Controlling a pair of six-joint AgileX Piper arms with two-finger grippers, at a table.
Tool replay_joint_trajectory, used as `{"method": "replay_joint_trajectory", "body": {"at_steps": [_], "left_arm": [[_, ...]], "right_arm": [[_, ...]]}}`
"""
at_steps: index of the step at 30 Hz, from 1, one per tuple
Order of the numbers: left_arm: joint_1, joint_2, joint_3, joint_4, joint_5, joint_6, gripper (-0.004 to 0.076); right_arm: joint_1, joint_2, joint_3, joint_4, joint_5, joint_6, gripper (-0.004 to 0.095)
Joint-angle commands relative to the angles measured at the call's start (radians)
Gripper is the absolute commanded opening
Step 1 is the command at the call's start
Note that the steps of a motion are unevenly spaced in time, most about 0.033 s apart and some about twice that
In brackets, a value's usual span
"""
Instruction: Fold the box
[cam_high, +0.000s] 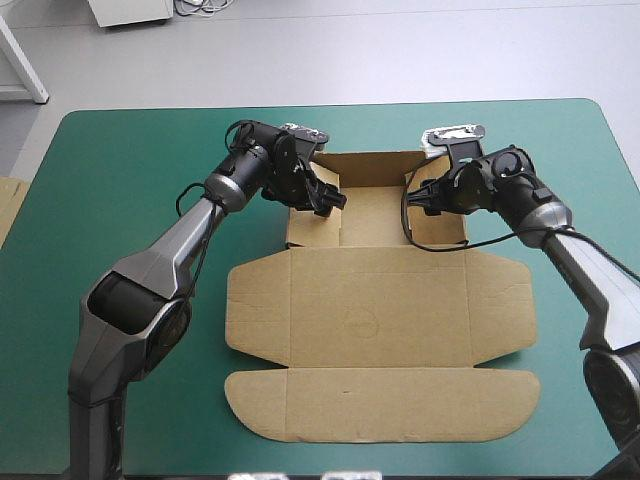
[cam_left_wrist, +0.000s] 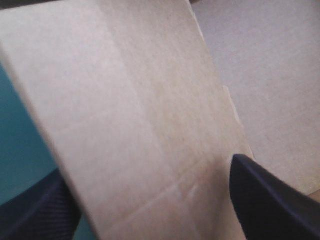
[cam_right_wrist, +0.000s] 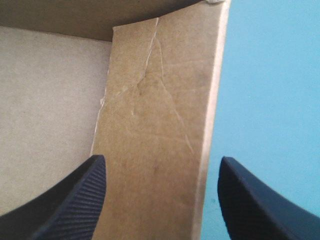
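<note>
The brown box (cam_high: 380, 300) lies in the middle of the teal-green surface (cam_high: 130, 170), half built. Its far part stands as a shallow tray, while the near panels and the rounded lid flap (cam_high: 380, 405) lie flat. The left jaws stand wide astride the tray's left wall (cam_left_wrist: 130, 125), one side on each face, not pinching it. The right jaws, equally wide, straddle the right wall (cam_right_wrist: 160, 140). Placed like this, each arm seems to be steadying its raised wall, or getting ready to clamp it, so that both sides are upright for tucking.
</note>
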Motion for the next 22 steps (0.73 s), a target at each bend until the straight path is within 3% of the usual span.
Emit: {"method": "replay_joint_trajectory", "body": {"at_steps": [1,14,22], "left_arm": [[0.003,-0.089,-0.033,-0.004,-0.002,0.001,0.0564],[0.003,-0.174,-0.047,0.020,-0.001,-0.004,0.0564],[-0.002,-0.325,-0.047,-0.007,-0.047,0.039,0.0564]], "right_arm": [[0.000,-0.067,-0.034,-0.019,-0.032,0.013,0.0606],[0.000,-0.142,-0.113,-0.040,-0.011,0.022,0.0606],[0.000,-0.289,-0.125,-0.044,-0.004,0.009,0.0602]]}}
